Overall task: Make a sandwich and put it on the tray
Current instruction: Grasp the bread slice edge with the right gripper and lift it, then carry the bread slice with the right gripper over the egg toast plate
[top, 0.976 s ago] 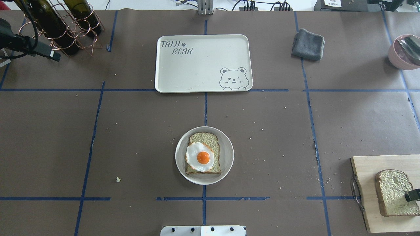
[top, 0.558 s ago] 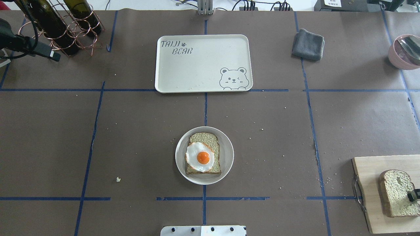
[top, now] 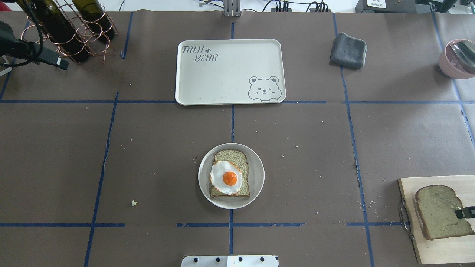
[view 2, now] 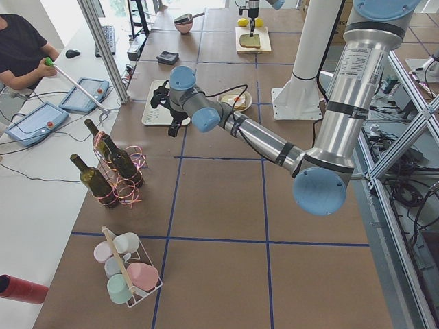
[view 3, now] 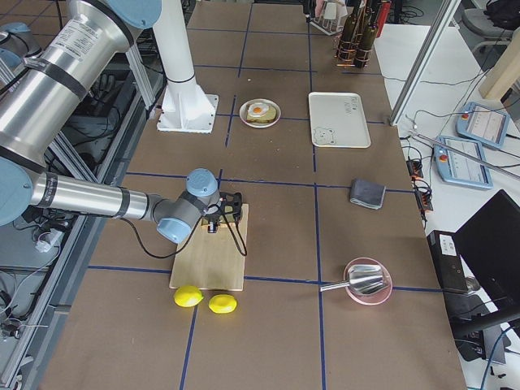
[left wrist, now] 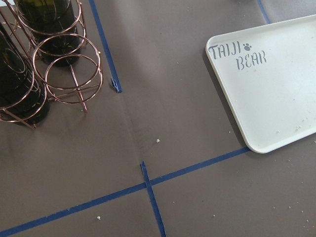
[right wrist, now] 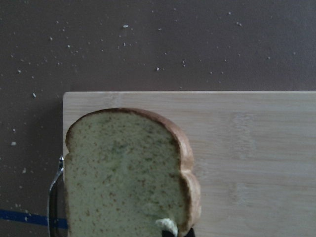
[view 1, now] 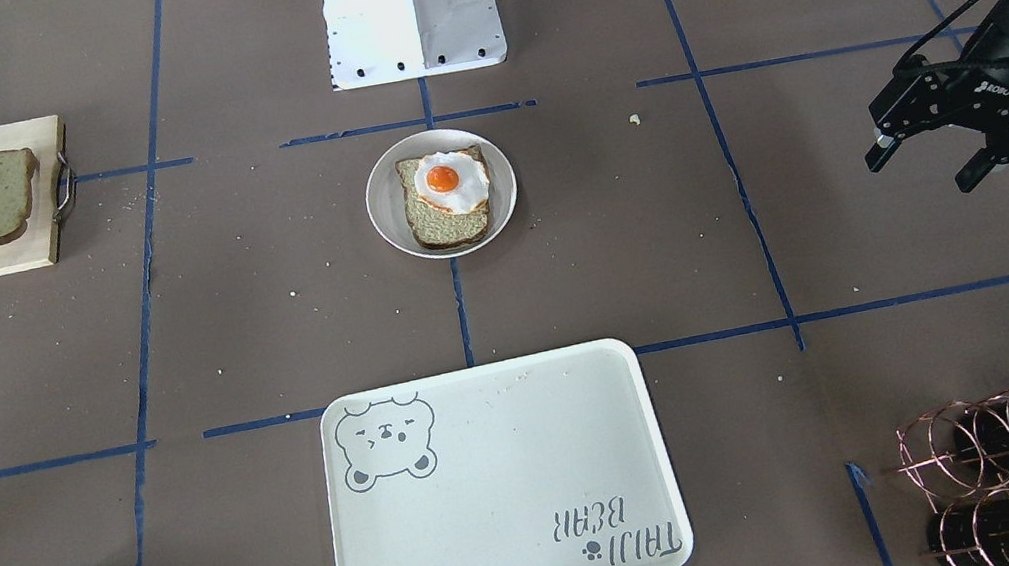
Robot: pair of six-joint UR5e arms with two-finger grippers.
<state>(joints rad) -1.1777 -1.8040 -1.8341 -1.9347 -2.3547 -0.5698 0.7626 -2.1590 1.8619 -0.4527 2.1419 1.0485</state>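
The tray [top: 230, 70] lies at the table's far middle with nothing on it; it also shows in the front view [view 1: 496, 487] and the left wrist view [left wrist: 266, 89]. A small round white plate [top: 256, 163] holds one bread slice [top: 232, 155] with the fried egg [top: 226, 177] on top. My right gripper [top: 464, 213] is shut on the edge of the second bread slice [top: 438, 213], over the wooden cutting board [top: 426, 244]. The slice shows in the right wrist view [right wrist: 123, 173]. My left gripper [view 1: 926, 161] is open and empty, near the wine rack.
A copper rack with wine bottles [top: 66, 29] stands at the far left, close to my left gripper. A folded grey cloth [top: 348, 50] and a pink bowl [top: 458, 59] are at the far right. Two lemons [view 3: 203, 299] lie beside the board.
The bread slice in my right gripper has shifted toward the table's middle and looks lifted and flatter over the board. The left arm, plate and tray have not moved.
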